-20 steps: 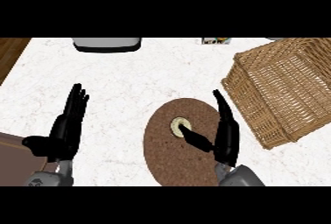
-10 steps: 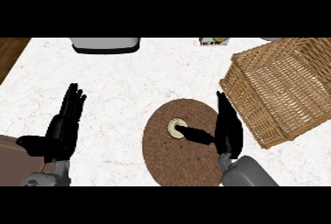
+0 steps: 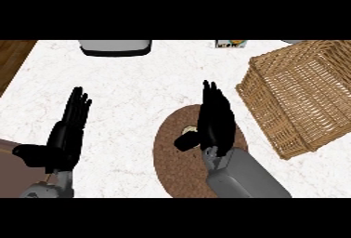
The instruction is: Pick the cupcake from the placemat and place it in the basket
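Observation:
A round brown placemat (image 3: 171, 162) lies on the white counter in the head view. Only a small pale part of the cupcake (image 3: 186, 132) shows on it, just left of my right hand (image 3: 216, 122). That hand stands over the mat's upper half with its fingers (image 3: 214, 100) straight and pointing away; its thumb (image 3: 184, 142) lies against the cupcake's near side and covers most of it. To the right stands the wicker basket (image 3: 302, 93), a short way from the hand. My left hand (image 3: 65, 137) rests open at the left, fingers up.
A grey appliance (image 3: 115, 46) and a small box (image 3: 230, 44) sit at the counter's far edge. Dark wood (image 3: 14, 56) borders the counter at the upper left, and a brown surface (image 3: 14, 172) shows at the lower left.
My right hand has moved left from beside the basket onto the cupcake, so the cupcake is now mostly covered. The left hand has stayed put.

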Controlling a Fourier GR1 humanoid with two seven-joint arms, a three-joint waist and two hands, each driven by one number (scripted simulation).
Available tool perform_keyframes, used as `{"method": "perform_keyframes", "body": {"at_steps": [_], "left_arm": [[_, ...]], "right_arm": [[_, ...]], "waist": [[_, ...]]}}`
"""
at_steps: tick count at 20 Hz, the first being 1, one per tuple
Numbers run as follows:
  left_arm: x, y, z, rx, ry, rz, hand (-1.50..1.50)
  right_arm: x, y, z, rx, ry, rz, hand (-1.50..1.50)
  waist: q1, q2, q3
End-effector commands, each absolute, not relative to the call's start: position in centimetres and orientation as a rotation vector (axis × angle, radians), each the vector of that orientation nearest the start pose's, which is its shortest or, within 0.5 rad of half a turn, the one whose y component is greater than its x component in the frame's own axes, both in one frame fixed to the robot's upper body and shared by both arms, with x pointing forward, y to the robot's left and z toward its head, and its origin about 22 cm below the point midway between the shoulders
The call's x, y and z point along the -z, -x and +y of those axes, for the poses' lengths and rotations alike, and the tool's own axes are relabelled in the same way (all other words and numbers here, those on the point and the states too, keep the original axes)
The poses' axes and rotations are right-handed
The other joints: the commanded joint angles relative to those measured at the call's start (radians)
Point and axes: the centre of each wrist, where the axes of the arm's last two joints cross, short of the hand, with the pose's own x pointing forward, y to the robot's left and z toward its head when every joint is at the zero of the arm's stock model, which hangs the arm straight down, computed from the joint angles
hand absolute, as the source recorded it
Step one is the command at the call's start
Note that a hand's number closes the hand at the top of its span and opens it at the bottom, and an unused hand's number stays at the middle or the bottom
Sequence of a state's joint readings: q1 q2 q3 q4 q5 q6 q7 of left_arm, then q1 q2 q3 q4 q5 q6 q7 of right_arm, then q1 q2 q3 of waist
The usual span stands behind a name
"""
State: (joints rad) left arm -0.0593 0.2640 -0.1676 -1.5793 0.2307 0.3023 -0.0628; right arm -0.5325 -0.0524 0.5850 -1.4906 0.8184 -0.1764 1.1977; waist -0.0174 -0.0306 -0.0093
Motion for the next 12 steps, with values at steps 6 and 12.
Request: {"method": "perform_keyframes", "body": {"at_steps": [6,12], "left_arm": [[-2.6,-24.9,24.4,-0.064,-0.106,-1.648,0.00],[-3.2,-25.0,23.9,-0.064,-0.104,-1.657,0.00]], "right_arm": [[-12.5,-29.3,-4.3,-0.638,0.993,-0.795,-1.50],[-12.5,-28.4,-4.9,-0.624,0.987,-0.804,-1.50]], "waist": [[-0.001,0.014,0.005],[0.002,0.017,0.007]]}}
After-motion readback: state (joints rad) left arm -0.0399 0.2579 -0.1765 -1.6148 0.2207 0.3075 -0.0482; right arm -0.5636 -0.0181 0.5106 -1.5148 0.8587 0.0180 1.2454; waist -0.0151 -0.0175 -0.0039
